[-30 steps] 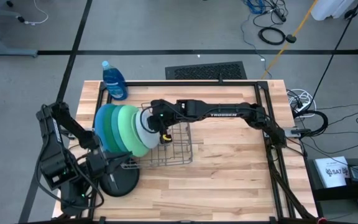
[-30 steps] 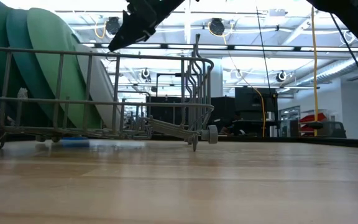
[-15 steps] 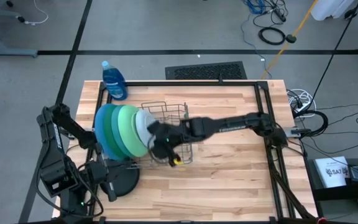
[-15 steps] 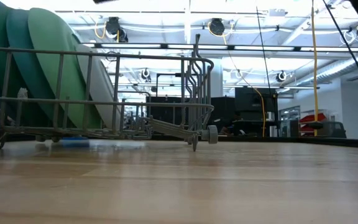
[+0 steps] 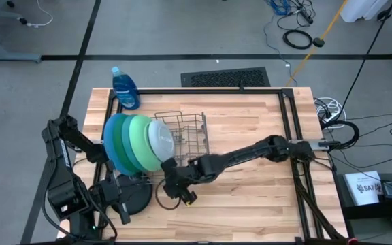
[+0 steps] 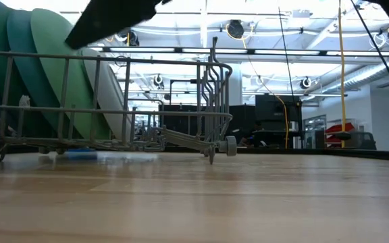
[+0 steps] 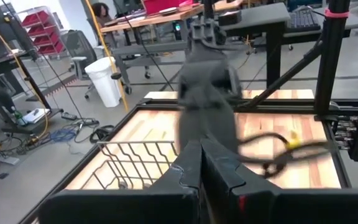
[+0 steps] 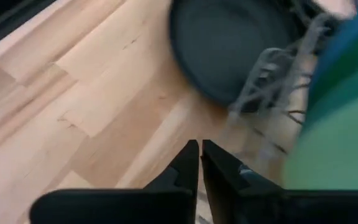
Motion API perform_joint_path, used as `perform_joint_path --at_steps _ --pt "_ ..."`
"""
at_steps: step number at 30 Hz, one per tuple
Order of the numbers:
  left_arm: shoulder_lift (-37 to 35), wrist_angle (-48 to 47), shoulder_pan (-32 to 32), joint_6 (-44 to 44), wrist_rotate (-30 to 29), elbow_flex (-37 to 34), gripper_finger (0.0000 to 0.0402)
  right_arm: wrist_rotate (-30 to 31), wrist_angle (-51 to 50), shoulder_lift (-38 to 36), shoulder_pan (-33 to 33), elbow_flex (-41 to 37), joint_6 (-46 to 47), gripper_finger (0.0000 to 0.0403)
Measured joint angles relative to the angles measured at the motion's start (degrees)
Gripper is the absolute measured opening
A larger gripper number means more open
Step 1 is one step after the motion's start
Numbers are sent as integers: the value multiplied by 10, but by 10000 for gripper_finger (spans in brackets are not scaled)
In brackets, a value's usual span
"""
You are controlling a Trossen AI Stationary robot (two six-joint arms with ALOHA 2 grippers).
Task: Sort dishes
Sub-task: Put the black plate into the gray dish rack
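Reaching across the worktop toward the black plate, right pincer low near the front corner of the wire rack, fingers pressed together with nothing between them. Parked beside that same plate, left pincer, fingers likewise closed and empty. Standing on edge in the rack's left end: large blue plate, dark green plate, teal plate, light green plate, pale plate, packed touching one after another and leaning. Lying flat on the boards just in front of the rack, apart from the row: the black plate, smallest of the set, judged the last to be racked. Likely trouble from here: closed fingers arriving at a flat dish and only shoving it, sliding it toward the left arm or the worktop edge; both arms crowded around one plate, so a clash of wrists; a careless sweep catching the rack wires and tipping the leaning row; soap bottle well behind, out of harm
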Motion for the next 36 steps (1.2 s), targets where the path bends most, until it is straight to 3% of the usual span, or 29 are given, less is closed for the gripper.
perform_joint_path --at_steps 9,17,28,33,36 --pt "0 0 1 0 -3 0 8 -2 158 50 59 0 -75 89" --pt "0 6 1 0 -6 0 8 28 267 119 51 0 -87 159" --pt "0 7 1 0 -15 0 8 40 311 151 38 20 -75 171" --pt "10 24 1 -3 41 0 8 47 297 144 43 20 -99 171" --pt "27 21 2 -29 113 0 8 66 256 127 55 32 -126 171"
